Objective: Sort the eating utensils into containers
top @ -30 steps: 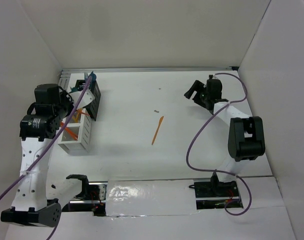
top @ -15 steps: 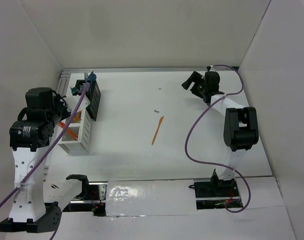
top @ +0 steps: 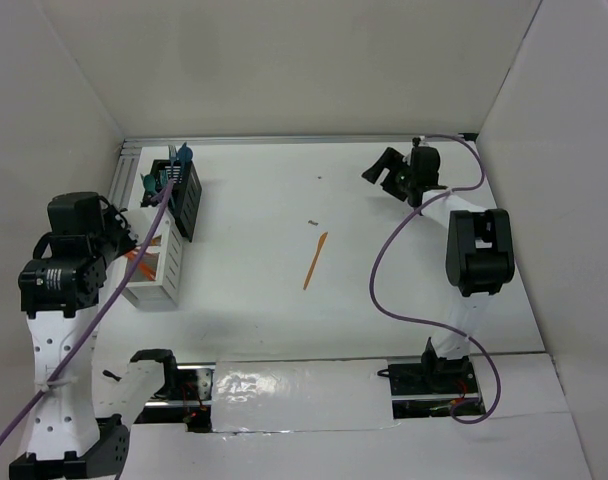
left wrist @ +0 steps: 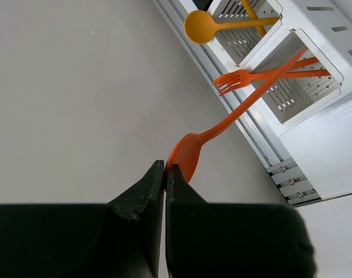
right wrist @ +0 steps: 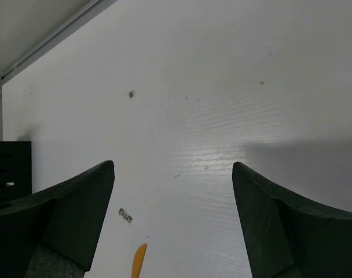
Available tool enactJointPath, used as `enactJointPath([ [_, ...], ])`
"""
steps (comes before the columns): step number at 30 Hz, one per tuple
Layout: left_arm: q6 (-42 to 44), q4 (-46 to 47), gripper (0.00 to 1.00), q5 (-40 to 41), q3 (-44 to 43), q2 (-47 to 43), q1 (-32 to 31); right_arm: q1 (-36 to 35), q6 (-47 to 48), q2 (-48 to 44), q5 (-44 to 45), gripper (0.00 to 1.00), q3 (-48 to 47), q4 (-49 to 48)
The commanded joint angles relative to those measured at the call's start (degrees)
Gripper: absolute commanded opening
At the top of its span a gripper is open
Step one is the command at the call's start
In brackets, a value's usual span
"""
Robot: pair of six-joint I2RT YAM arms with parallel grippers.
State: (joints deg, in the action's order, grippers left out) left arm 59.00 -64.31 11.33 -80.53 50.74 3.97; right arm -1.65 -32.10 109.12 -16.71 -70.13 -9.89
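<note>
My left gripper (left wrist: 165, 168) is shut on the bowl end of an orange spoon (left wrist: 222, 128). The spoon's handle slants up into a white perforated container (left wrist: 333, 87), where an orange fork (left wrist: 234, 80) lies with its tines over the rim. A yellow-orange spoon (left wrist: 200, 26) sticks out of the neighbouring compartment. From above, the left gripper (top: 134, 254) sits at the left side of the containers (top: 170, 262). An orange knife (top: 315, 260) lies alone mid-table. Far from it, my right gripper (top: 381, 171) hovers open at the back right; its own view (right wrist: 173, 165) shows just the knife's tip (right wrist: 139, 260).
A black mesh bin (top: 187, 196) at the far end of the row holds teal utensils (top: 170, 171). A metal rail (left wrist: 263, 152) runs along the row on the wall side. White walls enclose the table on three sides. A small dark speck (top: 312, 223) marks the table.
My left arm has drawn back toward the near edge and left, carrying the spoon's bowl end away from the bins. The right arm has shifted slightly toward the back wall, still open.
</note>
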Motion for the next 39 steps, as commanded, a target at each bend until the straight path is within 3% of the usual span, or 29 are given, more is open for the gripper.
enactJointPath([
  [1,2.9,3.4,0.02,-0.7,1.4,0.7,0.1,0.9,-0.1,0.5,-0.8,0.89,-2.4,-3.6],
  [39,5.9,4.5,0.02,-0.7,3.9,5.9,2.0,3.1,1.1,8.8,-4.2,0.89,-10.7,-2.0],
])
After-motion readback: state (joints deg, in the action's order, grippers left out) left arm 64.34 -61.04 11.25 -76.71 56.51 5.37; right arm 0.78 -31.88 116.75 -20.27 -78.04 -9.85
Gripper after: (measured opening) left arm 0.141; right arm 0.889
